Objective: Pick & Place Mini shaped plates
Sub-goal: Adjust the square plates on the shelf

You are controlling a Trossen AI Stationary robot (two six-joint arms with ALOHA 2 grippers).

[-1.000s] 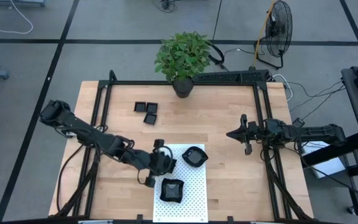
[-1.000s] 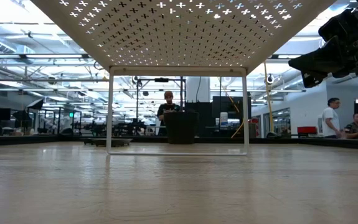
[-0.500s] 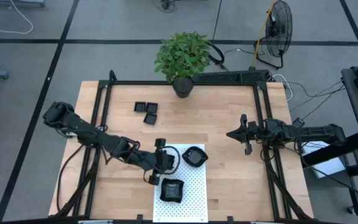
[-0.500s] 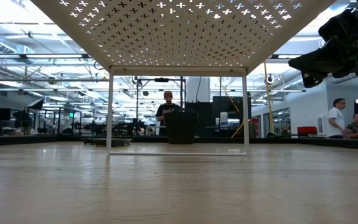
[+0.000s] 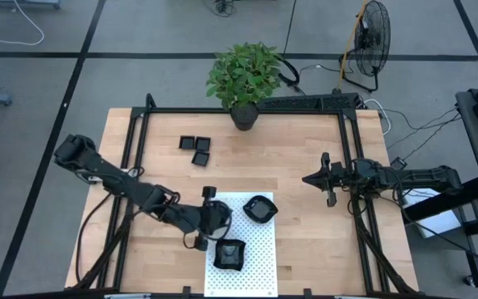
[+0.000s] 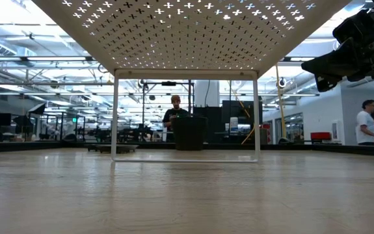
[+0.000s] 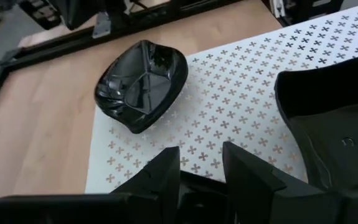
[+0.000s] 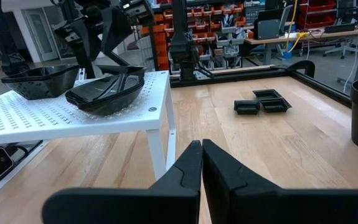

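Observation:
Three glossy black mini plates lie on a raised white perforated stand [image 5: 251, 237]: a rounded one [image 5: 259, 208] [image 7: 142, 84] on its far part, a square one [image 5: 229, 253] [image 7: 334, 137] on its near part and one under my left gripper. Three smaller black square plates [image 5: 194, 148] [image 8: 263, 102] rest flat on the wooden table farther back. My left gripper [image 5: 216, 218] [image 7: 202, 163] hovers open and empty over the stand's left edge, between the other two plates. My right gripper [image 5: 307, 178] [image 8: 201, 149] waits shut above the table's right side, pointing left.
A potted plant [image 5: 243, 83] stands at the middle of the far edge. A black frame [image 5: 247, 110] rims the table. The stand rests on thin white legs [image 6: 114, 117]. Bare wood lies between the stand and my right gripper. People show in the room behind.
My left gripper has barely moved, staying over the stand's left side. The rounded and square plates on the stand lie where they were.

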